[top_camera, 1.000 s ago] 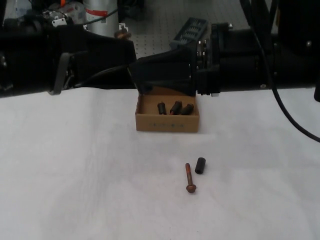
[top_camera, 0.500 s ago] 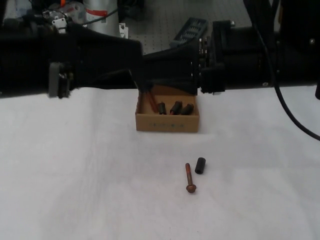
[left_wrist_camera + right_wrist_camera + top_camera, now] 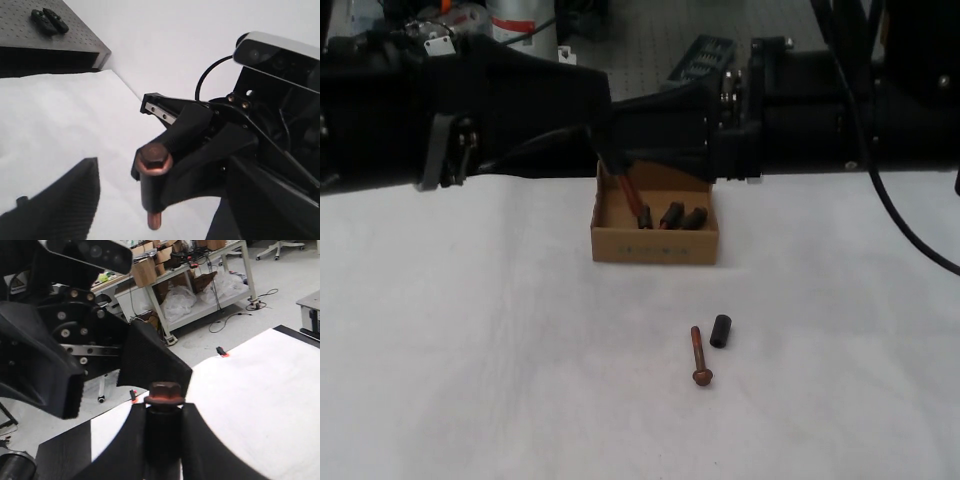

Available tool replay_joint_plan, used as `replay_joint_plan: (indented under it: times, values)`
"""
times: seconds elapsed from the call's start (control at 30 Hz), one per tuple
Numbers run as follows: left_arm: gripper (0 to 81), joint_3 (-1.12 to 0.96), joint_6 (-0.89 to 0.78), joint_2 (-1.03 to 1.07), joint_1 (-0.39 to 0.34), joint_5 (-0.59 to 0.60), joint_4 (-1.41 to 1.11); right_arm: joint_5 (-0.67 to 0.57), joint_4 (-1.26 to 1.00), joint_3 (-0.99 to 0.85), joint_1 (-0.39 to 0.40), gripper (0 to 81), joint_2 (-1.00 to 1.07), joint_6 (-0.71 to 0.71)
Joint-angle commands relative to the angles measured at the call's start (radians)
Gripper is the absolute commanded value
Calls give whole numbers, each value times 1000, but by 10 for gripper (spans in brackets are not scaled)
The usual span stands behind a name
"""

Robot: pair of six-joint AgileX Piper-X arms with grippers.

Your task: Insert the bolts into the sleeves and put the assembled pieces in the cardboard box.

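Right gripper [image 3: 164, 415] clenched on black cylindrical sleeve [image 3: 151, 192] with copper hex-head bolt [image 3: 154, 159] through it, over brown cardboard box [image 3: 655, 245]. Left gripper [image 3: 127, 387] released, fingers spread. Loose reddish bolt [image 3: 699, 355] beside spare black sleeve [image 3: 721, 331] on white cloth [image 3: 470, 330].

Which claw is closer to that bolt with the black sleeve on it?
Right. The right claw grips the sleeved bolt over the cardboard box; the open left claw faces it close by, not touching.

The bolt [image 3: 698, 352] is copper-brown, the sleeve [image 3: 721, 331] black, the cardboard box [image 3: 655, 246] tan.
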Motion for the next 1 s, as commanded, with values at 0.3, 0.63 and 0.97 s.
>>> replay_joint_plan:
  times: [0.3, 0.63, 0.97]
  values:
    - [394, -5, 318, -273, 61, -505, 468, 34, 35, -205, -97, 28, 271, -7]
    - [379, -5, 339, -449, 112, -672, 726, 157, 242, -718, -155, 28, 765, -7]
    - [377, -5, 339, -479, 112, -693, 771, 304, 451, -1051, -164, 28, 1059, -7]
